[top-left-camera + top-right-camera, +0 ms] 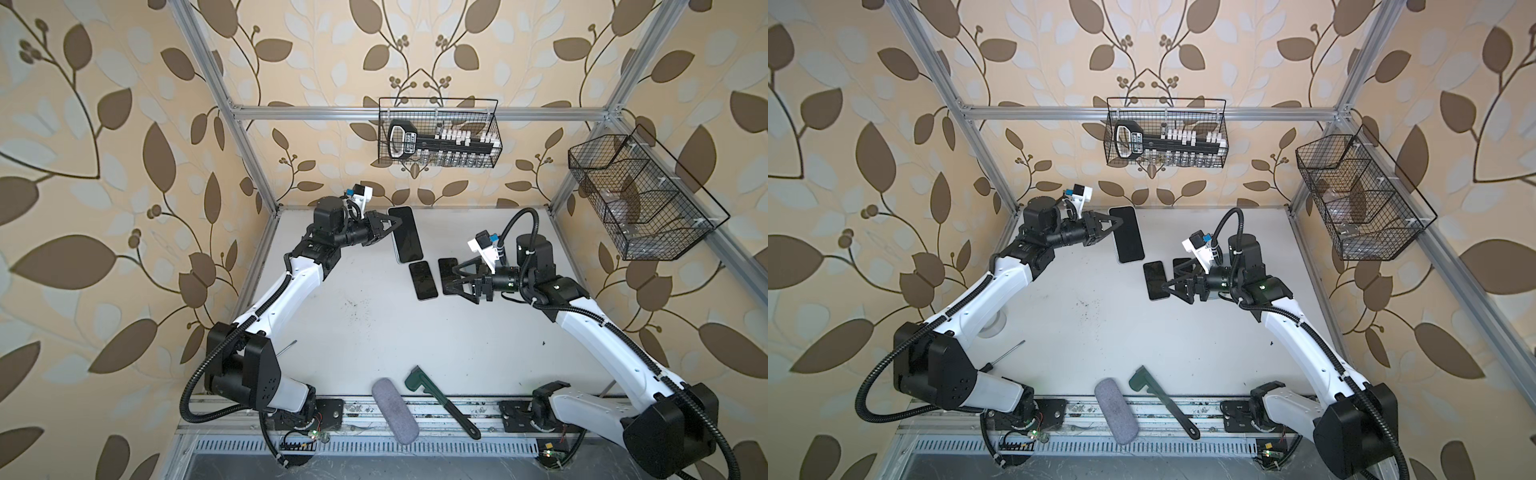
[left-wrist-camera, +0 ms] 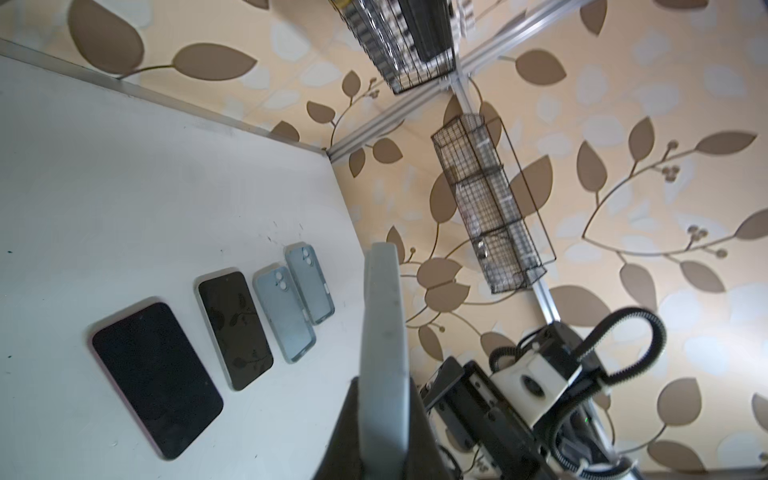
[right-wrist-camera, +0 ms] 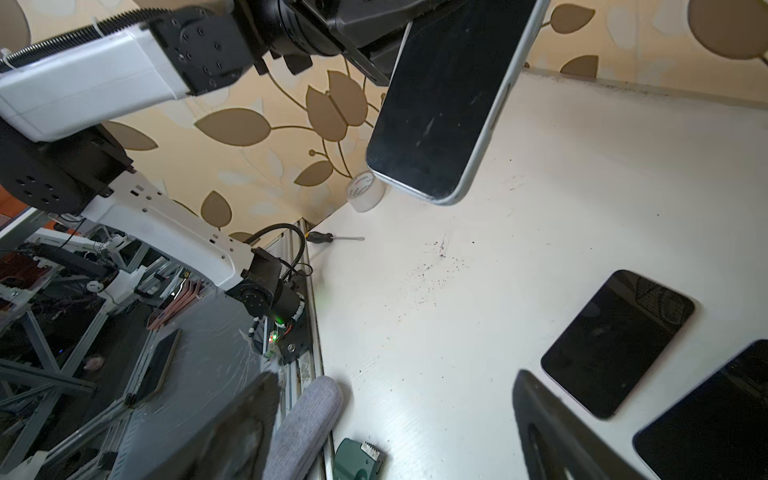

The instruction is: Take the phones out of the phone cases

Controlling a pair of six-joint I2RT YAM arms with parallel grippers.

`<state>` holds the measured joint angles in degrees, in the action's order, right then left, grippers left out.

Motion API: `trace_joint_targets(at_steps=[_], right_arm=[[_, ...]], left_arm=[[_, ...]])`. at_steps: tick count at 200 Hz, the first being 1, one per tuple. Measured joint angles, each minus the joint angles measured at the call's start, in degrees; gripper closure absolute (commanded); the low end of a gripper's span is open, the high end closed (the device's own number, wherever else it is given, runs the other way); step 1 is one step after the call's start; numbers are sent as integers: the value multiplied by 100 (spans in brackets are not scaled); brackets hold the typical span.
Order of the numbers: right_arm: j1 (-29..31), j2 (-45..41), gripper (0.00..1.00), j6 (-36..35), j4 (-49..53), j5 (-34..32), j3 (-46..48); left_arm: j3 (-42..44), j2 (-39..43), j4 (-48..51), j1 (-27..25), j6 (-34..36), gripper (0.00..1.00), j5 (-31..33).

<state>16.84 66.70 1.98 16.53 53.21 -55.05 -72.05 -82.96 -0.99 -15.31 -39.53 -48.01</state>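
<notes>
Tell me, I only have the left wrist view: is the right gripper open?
Observer: Yes. In both top views the right gripper stands open.
Operator: What's this slab the left one holds?
Observer: The left gripper is shut on a phone; the right wrist view shows its dark screen.
Operator: Anything at the front edge?
Observer: A grey pouch lies there beside a green tool.
</notes>
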Motion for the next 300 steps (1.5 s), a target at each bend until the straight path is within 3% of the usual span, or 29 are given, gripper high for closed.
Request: trace_joint_targets(at_steps=[45,90,146,300], right_arm=[[57,402,28,-584,772,105,-490],[522,822,34,-988,1005,105,-540],[848,1386,41,-1121,848,133,-645],[1016,1781,58,-866,-70,671,-776]], left_arm=[[-446,-138,1335,0,1698,100,-739],[-448,-337,1646,0,2308,100,-1196],[-264,-341,1471,0,2389,100,-1512],[114,-341,308,-9,1480,100,-1915]])
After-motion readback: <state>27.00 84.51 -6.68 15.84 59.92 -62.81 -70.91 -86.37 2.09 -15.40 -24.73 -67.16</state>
